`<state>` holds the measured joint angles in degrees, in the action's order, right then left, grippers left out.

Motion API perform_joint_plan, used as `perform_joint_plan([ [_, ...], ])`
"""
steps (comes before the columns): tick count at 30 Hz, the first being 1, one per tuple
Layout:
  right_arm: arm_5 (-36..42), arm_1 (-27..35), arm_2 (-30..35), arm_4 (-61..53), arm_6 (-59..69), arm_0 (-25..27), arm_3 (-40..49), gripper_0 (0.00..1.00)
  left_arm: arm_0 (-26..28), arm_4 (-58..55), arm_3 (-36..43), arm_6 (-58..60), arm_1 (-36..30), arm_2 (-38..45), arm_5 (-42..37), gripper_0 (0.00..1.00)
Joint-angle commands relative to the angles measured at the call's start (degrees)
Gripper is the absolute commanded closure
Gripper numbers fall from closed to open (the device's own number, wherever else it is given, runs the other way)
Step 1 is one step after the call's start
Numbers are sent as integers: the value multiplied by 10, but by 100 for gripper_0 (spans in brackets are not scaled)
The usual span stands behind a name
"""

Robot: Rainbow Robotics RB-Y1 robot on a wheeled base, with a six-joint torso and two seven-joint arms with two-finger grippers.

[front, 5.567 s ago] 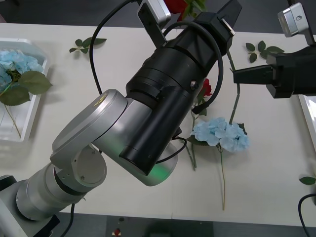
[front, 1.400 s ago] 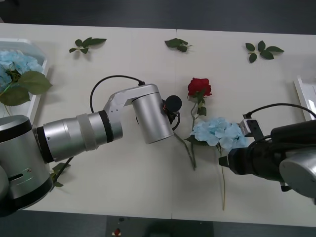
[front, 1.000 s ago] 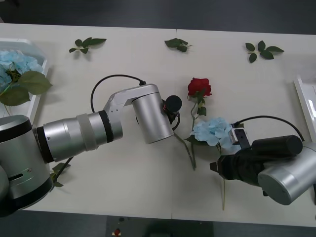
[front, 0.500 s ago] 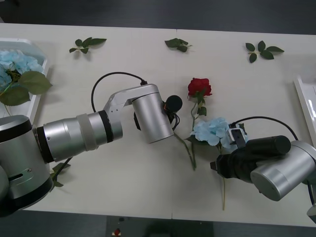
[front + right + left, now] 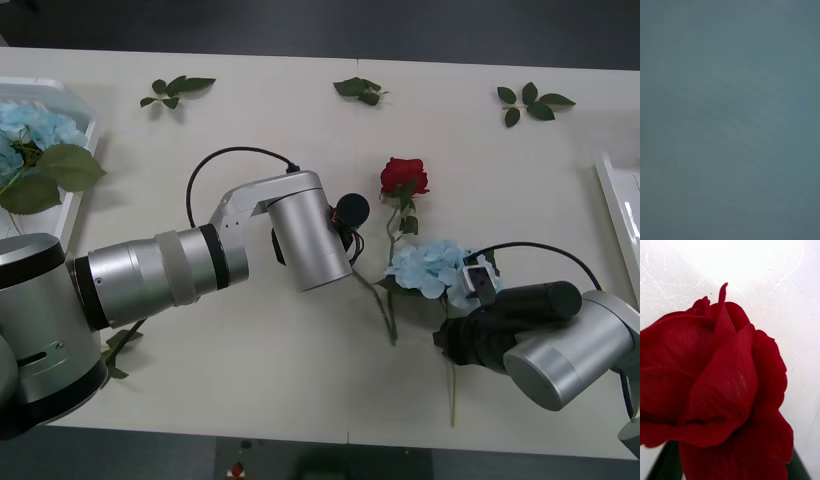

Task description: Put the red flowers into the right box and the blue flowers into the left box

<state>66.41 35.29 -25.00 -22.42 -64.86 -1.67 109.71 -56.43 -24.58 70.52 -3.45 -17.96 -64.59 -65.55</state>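
Near edge, right: your right gripper [image 5: 447,343] sits low over the blue flower's stem [image 5: 452,385], which runs near-to-far; fingers' state cannot be told. Its pale blue head [image 5: 432,268] lies just beyond, mid-tabletop [image 5: 250,370]. Left gripper [image 5: 352,232] is beside the red rose [image 5: 403,177], whose stem also runs near-to-far; fingers hidden. Far left, the left box [image 5: 75,215] holds blue clusters; right box [image 5: 612,200] far right.

White table [image 5: 250,400] bearing three loose green leaf sprigs along its far edge: left sprig [image 5: 177,89], middle sprig [image 5: 359,90], right sprig [image 5: 530,103]. A further sprig [image 5: 118,345] lies near the front-left corner.
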Motion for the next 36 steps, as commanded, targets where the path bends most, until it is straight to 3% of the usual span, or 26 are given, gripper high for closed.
perform_joint_plan([
  [1, 0, 10, 0, 6, 12, -2, 3, 64, -17, 3, 4, -16, 12, -9, -2, 87],
  [2, -1, 8, 0, 7, 13, -2, 2, 79, -16, 3, 3, -16, 12, -9, -2, 94],
  [4, -7, 8, -1, 7, 13, -2, -2, 96, -17, 4, 1, -19, 12, -9, -2, 100],
  [5, -11, 8, -2, 8, 13, -2, -5, 99, -17, 4, -3, -20, 12, -9, -2, 100],
  [20, -21, 13, -6, 13, 14, -6, -5, 100, -20, 23, 16, -52, -12, 11, -16, 100],
  [29, 4, 28, 31, -15, 19, -4, 44, 100, -7, 0, 171, -164, -66, 137, -70, 100],
  [36, 21, 28, 60, -27, 22, -1, 60, 100, 60, -2, 299, -272, -80, 249, -81, 100],
])
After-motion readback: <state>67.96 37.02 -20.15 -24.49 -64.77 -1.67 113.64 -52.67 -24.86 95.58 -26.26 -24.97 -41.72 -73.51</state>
